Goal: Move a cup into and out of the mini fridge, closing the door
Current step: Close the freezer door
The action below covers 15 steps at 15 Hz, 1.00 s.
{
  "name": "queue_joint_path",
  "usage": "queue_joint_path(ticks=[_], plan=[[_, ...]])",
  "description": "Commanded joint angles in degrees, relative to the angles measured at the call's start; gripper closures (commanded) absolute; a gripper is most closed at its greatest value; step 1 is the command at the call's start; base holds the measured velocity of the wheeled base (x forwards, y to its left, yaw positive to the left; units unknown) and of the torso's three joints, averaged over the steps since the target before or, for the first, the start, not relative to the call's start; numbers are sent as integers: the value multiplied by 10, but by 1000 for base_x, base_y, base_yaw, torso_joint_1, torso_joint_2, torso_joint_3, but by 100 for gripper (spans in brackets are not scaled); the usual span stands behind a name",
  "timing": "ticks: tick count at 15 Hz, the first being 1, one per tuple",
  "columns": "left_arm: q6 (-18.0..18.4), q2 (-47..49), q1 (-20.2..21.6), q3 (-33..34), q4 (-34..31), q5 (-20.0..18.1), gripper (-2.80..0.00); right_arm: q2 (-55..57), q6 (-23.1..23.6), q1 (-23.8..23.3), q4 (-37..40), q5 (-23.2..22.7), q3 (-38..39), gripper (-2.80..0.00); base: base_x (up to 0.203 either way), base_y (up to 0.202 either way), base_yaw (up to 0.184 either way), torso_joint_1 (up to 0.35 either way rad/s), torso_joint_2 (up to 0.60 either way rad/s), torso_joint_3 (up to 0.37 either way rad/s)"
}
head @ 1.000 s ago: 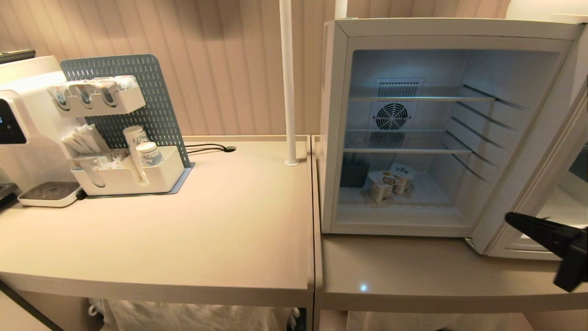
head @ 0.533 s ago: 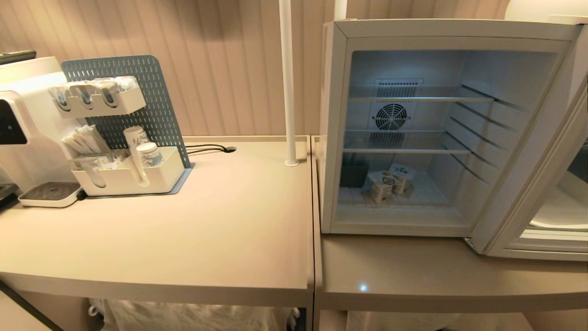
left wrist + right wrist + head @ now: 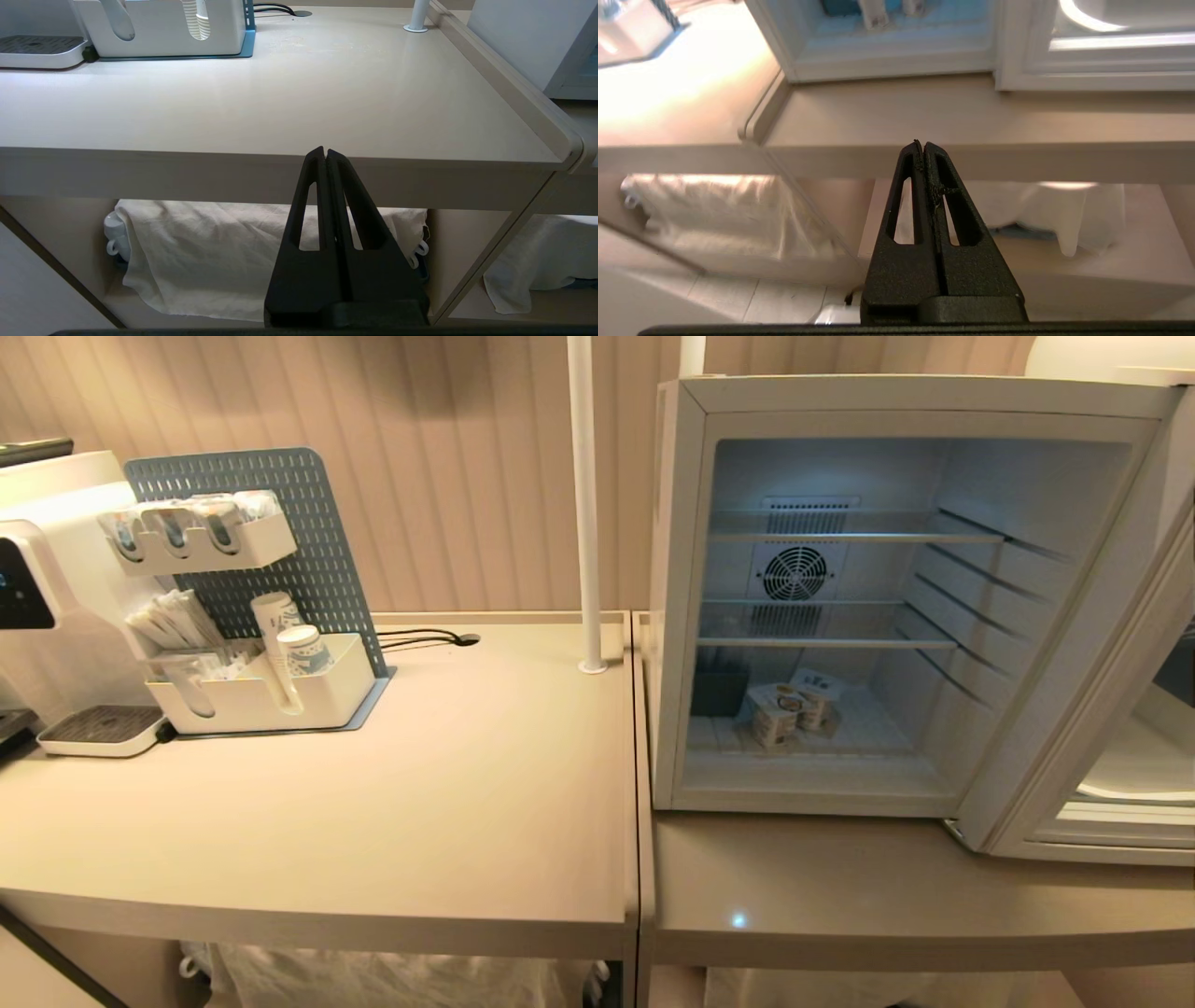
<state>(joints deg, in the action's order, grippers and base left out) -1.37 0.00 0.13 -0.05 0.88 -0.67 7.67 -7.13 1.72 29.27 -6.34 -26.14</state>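
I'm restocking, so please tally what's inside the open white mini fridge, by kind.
Thin wire shelves: 2
Round white rear fan: 1
Dark rectangular bin: 1
Total: 4
The small printed cups on the fridge floor are too bunched to count.

Right hand (image 3: 923, 145) pressed closed, empty, before table edge (image 3: 1017, 161), open mini fridge (image 3: 896, 65) beyond
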Motion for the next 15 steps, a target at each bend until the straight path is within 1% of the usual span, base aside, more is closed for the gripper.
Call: queue_joint_path(ticks=[1, 2, 3, 4, 5, 6, 8, 11, 15], plan=[[0, 1, 0, 0, 0, 0, 0, -83, -4, -8, -36, 14, 46, 0, 0, 0, 0, 0, 0, 0], [0, 1, 0, 0, 0, 0, 0, -81, 3, -9, -109, 34, 99, 0, 0, 0, 0, 0, 0, 0], [0, 1, 0, 0, 0, 0, 0, -80, 27, -10, -189, 46, 173, 0, 0, 0, 0, 0, 0, 0], [0, 1, 0, 0, 0, 0, 0, -79, 42, -10, -229, 49, 228, 0, 0, 0, 0, 0, 0, 0], [0, 1, 0, 0, 0, 0, 0, -77, 58, -11, -237, 53, 262, 0, 0, 0, 0, 0, 0, 0], [0, 1, 0, 0, 0, 0, 0, -70, 73, -11, -239, 56, 273, 0, 0, 0, 0, 0, 0, 0], [0, 1, 0, 0, 1, 0, 0, -64, 96, -12, -240, 61, 244, 0, 0, 0, 0, 0, 0, 0], [0, 1, 0, 0, 0, 0, 0, -76, 102, -12, -241, 62, 243, 0, 0, 0, 0, 0, 0, 0], [0, 1, 0, 0, 0, 0, 0, -76, 102, -12, -241, 62, 243, 0, -176, 0, 1, 2, 5, 2]])
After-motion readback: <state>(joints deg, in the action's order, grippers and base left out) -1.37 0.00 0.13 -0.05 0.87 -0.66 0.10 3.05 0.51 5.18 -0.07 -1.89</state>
